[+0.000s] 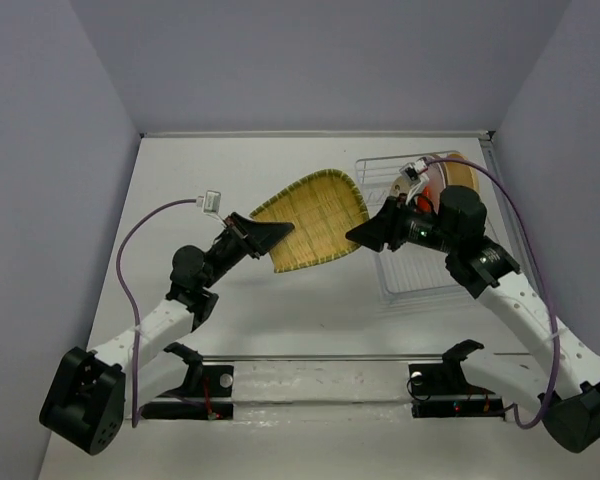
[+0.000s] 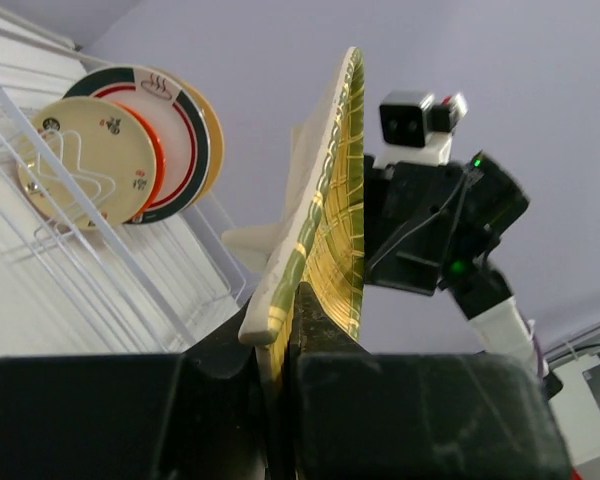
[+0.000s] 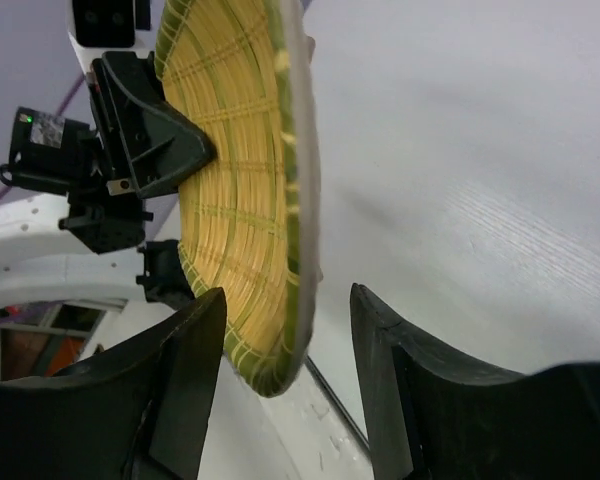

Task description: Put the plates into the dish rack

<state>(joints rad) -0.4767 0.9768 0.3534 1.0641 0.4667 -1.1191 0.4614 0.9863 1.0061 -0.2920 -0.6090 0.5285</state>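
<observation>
The ribbed yellow-green oblong plate (image 1: 310, 220) hangs above the table, left of the dish rack (image 1: 408, 272). My left gripper (image 1: 267, 235) is shut on the plate's left end, and the left wrist view shows the plate's rim (image 2: 332, 200) pinched edge-on between the fingers (image 2: 285, 325). My right gripper (image 1: 365, 236) is open. Its fingers straddle the plate's other end (image 3: 248, 190) with a gap on each side (image 3: 288, 335). Standing in the rack (image 2: 100, 235) are a small beige patterned plate (image 2: 75, 170), an orange one (image 2: 157, 160), a white teal-red rimmed one (image 2: 185, 115) and a tan one (image 1: 462, 176).
The rack sits at the back right near the right wall (image 1: 560, 150). A silver-grey rail runs along the near edge between the arm bases. A purple cable (image 1: 130, 250) loops from the left wrist.
</observation>
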